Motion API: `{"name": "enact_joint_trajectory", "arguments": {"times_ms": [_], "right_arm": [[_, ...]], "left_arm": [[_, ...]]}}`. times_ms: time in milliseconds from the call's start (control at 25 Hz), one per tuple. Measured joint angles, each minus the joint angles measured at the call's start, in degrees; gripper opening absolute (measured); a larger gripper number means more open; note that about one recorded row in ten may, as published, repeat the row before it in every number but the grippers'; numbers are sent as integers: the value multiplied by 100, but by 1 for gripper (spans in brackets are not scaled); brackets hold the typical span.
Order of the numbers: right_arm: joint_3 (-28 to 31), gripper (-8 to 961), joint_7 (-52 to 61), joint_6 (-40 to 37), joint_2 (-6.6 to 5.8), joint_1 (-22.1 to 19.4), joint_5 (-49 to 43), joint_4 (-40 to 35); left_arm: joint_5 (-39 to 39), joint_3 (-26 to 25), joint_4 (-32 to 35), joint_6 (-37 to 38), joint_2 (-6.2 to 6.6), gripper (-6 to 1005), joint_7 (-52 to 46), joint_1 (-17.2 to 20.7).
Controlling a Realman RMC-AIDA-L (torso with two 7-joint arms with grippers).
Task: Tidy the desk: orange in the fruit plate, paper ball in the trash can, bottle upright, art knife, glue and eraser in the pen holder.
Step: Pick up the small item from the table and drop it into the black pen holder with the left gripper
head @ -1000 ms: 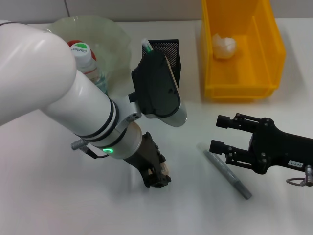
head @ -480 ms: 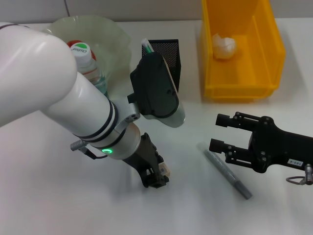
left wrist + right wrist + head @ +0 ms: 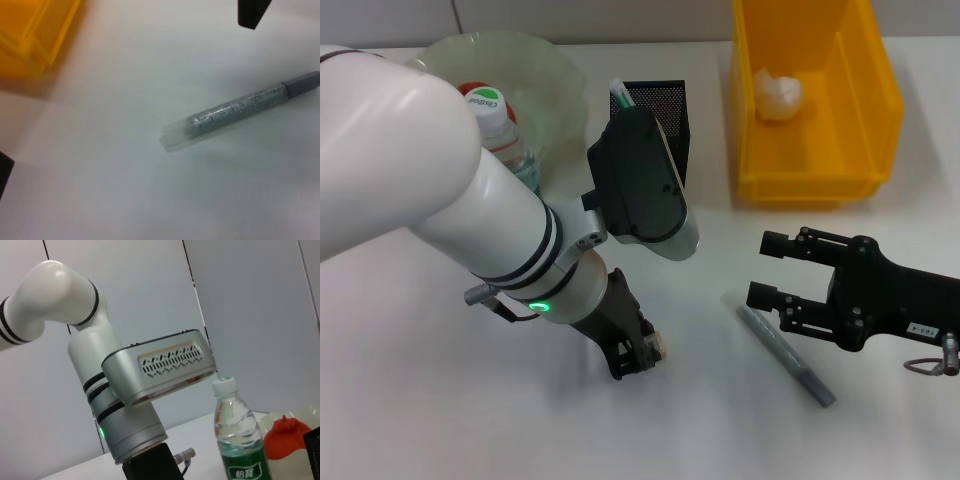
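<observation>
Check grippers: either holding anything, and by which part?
Left gripper is closing on the eraser, not yet pinched at the fingertips; only its beige end shows. Right gripper is open, empty, beside the glue.

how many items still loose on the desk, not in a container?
2. A grey glue stick lies on the desk before the right gripper; the eraser is at the left gripper. Others may be hidden behind the arm.

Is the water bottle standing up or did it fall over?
Standing up. The clear plastic water bottle with the green label stands straight, white cap on top, beside the pale green wavy-rimmed bowl.
</observation>
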Motion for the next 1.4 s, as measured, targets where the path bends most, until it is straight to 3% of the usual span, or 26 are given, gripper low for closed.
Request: {"name": "enact_joint_trajectory", "arguments": {"times_ms": [320,680,1040,1120,1400], "right_arm": [[4,665,26,16,0,53,0,0],[277,665,27,24,23,74,0,-1],[803,666,-7,-18,107,11,0,-83],[868,666,-16,-26,127,-8,0,-97],[968,666,-96,-50,151,-156,1,-91]], "left_arm": [[64,6,43,-37,0,256,1,2],[69,-62,261,34,10,255,71,56],[64,-630,1403,225,61,254,212,776],[57,-921,1771,332,58,254,344,1005],[-275,-1801,2192,98,40,254,521,1267]]}}
